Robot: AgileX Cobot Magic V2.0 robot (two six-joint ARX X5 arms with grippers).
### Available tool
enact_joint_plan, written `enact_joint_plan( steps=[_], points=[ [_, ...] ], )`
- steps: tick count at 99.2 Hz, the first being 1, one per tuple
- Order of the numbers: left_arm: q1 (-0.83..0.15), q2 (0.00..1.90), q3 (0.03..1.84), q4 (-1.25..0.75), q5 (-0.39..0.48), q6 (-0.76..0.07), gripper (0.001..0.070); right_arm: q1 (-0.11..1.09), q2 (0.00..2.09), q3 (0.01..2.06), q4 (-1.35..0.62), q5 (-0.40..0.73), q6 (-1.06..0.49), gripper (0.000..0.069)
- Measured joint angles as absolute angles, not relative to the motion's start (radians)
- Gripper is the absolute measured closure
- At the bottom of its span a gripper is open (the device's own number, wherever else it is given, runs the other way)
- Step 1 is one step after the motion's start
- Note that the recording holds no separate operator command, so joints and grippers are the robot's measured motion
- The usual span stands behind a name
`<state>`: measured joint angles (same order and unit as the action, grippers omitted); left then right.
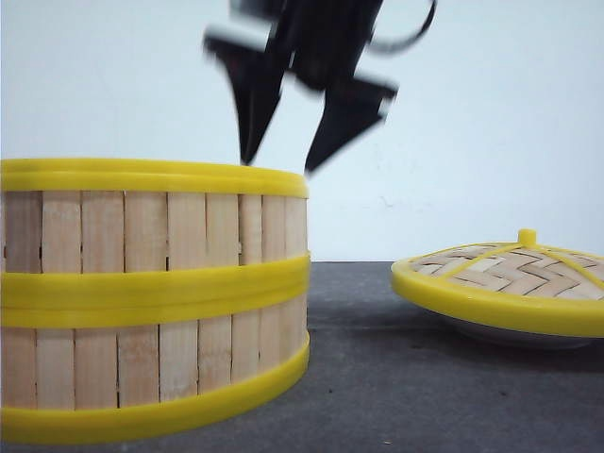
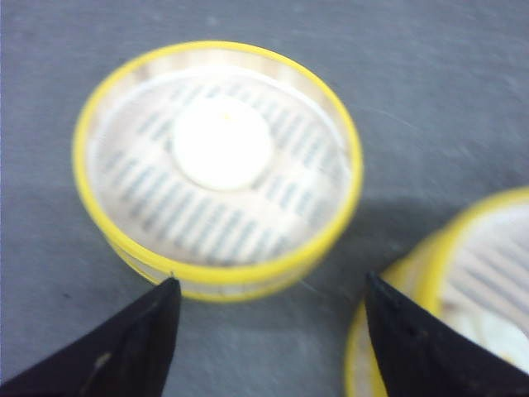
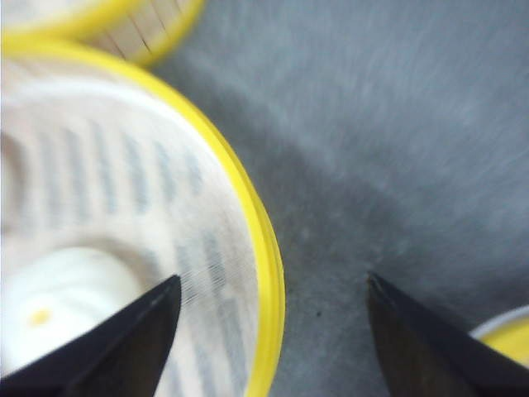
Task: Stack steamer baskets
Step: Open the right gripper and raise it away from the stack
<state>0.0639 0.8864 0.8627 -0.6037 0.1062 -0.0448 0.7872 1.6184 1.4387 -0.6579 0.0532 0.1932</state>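
Two steamer baskets (image 1: 151,302) stand stacked; an open, empty gripper (image 1: 288,156) hovers above. A third basket (image 2: 219,165), holding a bun (image 2: 221,142), stands apart.

Looking down past the left gripper (image 2: 269,331), black fingers (image 2: 132,347) spread wide and empty. Beyond them, a lone steamer basket (image 2: 216,169) on the grey table (image 2: 430,91), yellow-rimmed, with a pale round bun (image 2: 221,142) on its slatted floor. Near it, part of another yellow-rimmed basket (image 2: 475,281), cut off by the frame, apart from the first.
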Motion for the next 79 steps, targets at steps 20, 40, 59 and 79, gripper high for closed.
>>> enact_joint_plan(
  steps=[20,40,59,79],
  points=[
    [0.167,1.106,0.989,-0.577,0.105,-0.044,0.0282,0.735,1.380,1.443,-0.778,0.054,0.151,0.0244],
    [0.222,1.327,1.071,-0.535,0.105,-0.044,0.0282,0.604,1.171,1.443,-0.960,0.109,0.134,0.0244],
    [0.247,1.491,1.113,-0.477,0.105,-0.044,0.0282,0.469,1.004,1.357,-1.120,0.162,0.131,0.0244],
    [0.255,1.628,1.125,-0.456,0.105,-0.044,0.0282,0.371,0.831,1.209,-1.168,0.162,0.131,0.0244]
  ],
)
